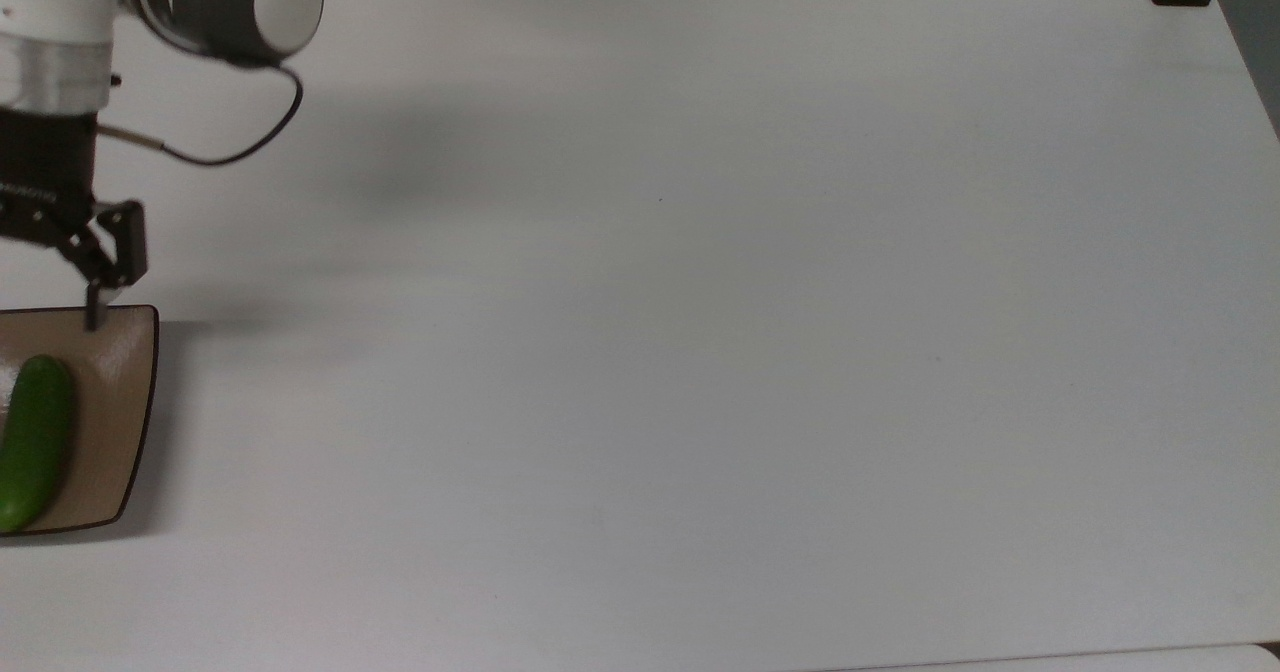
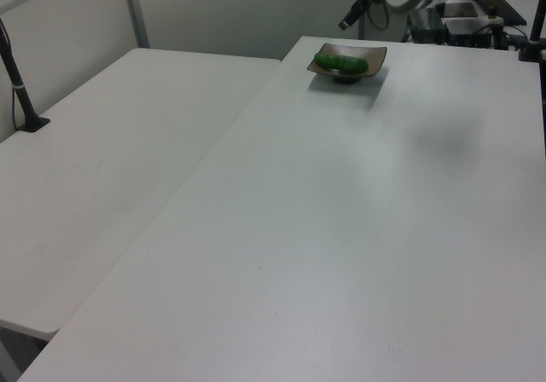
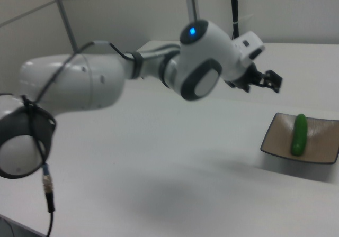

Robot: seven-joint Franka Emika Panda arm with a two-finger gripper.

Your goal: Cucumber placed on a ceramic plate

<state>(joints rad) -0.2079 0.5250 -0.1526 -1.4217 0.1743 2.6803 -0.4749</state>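
A: Top view: cucumber lies on the plate at the bench edge. Tool sits above the plate's far rim, fingers apart, empty.

B: Left view: cucumber rests lengthwise on the plate; tool raised beyond it.

A: Right view: same, tool well clear. Placement looks done; the next move need only be a clean retreat.

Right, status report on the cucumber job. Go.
Tool open, empty, raised clear of the ceramic plate. Cucumber lying flat on the plate, not held. Nothing between tool and plate.
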